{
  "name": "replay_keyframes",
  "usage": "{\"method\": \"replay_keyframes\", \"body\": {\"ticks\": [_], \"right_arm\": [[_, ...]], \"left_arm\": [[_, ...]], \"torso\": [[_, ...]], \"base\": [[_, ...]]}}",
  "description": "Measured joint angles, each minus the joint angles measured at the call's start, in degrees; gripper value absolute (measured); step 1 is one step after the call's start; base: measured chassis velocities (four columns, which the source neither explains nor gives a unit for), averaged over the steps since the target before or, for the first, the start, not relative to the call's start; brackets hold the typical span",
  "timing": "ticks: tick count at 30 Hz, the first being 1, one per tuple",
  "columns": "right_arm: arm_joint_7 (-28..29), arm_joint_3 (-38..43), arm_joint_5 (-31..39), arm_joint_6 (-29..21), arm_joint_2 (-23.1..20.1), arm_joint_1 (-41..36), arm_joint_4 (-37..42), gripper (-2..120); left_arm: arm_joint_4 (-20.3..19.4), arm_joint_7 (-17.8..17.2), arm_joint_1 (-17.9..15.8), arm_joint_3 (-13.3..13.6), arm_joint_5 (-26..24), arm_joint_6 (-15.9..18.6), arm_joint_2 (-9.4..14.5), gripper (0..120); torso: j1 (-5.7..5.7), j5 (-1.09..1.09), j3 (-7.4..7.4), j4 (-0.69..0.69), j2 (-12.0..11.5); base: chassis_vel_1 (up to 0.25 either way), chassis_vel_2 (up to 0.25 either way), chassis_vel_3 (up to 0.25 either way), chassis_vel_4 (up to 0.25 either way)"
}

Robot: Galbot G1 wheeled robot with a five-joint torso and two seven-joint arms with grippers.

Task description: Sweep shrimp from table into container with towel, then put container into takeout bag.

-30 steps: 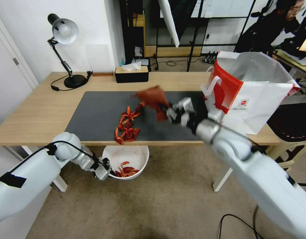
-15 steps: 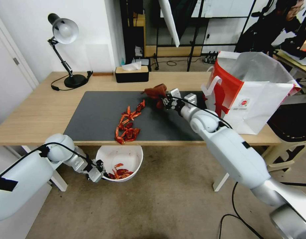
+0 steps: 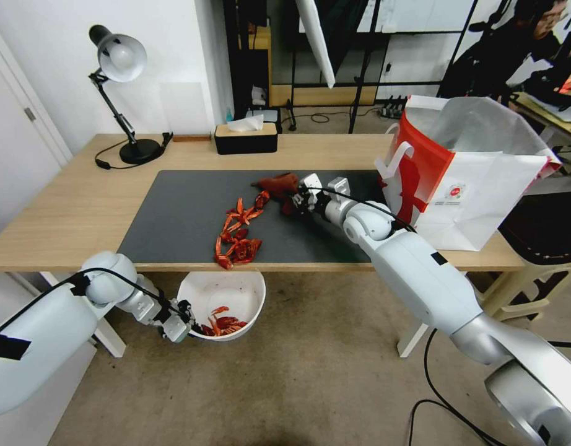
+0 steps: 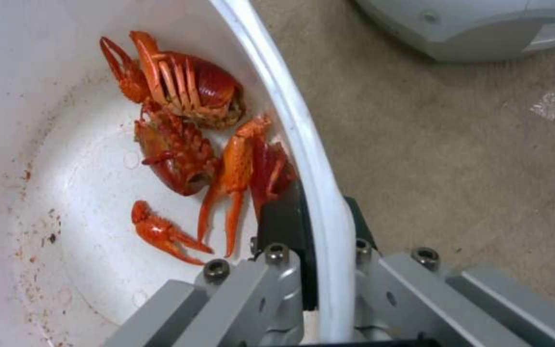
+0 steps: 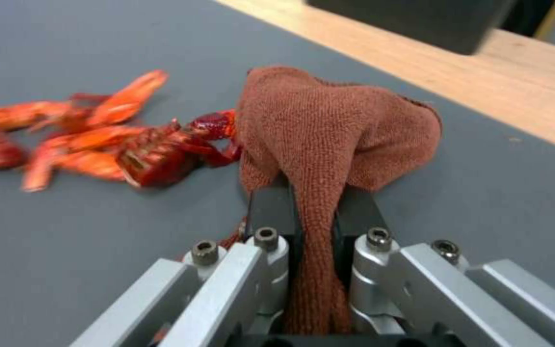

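A trail of red shrimp lies on the dark mat of the table, running toward the near edge. My right gripper is shut on the rust-brown towel, which rests on the mat against the far end of the shrimp. Below the table's near edge my left gripper is shut on the rim of the white container, which holds several shrimp. The takeout bag stands open at the table's right end.
A black tissue box and a desk lamp stand at the table's back. Cables lie on the carpet at the lower right. A chair is right of the bag.
My right gripper has swung the towel from above the mat down and left onto it, behind the shrimp. The left gripper has shifted the container slightly left and lower.
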Motion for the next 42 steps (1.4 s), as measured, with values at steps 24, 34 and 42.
{"method": "replay_keyframes", "body": {"ticks": [24, 34, 42], "right_arm": [[-6.18, -3.36, 0.31, 2.27, -4.19, -5.33, 9.41, 5], [-6.60, -3.42, -0.29, 2.12, -6.91, -9.74, 16.99, 5], [-6.37, -2.50, -0.71, 2.12, -8.15, -12.51, 20.77, 5]], "left_arm": [[-0.12, -0.33, -0.07, -0.08, -0.26, 0.01, 0.42, 0], [0.32, -0.37, -1.26, 1.08, -0.31, 0.10, -0.33, 0], [0.45, -0.48, -1.38, 1.22, -0.39, 0.15, -0.25, 0]], "torso": [[0.00, 0.00, -0.01, 0.01, 0.00], [-0.01, 0.00, 0.00, 0.00, 0.00], [-0.01, 0.00, 0.00, 0.00, 0.00]], "base": [[0.000, 0.000, 0.000, 0.000], [0.000, 0.000, 0.000, 0.000], [0.000, 0.000, 0.000, 0.000]]}}
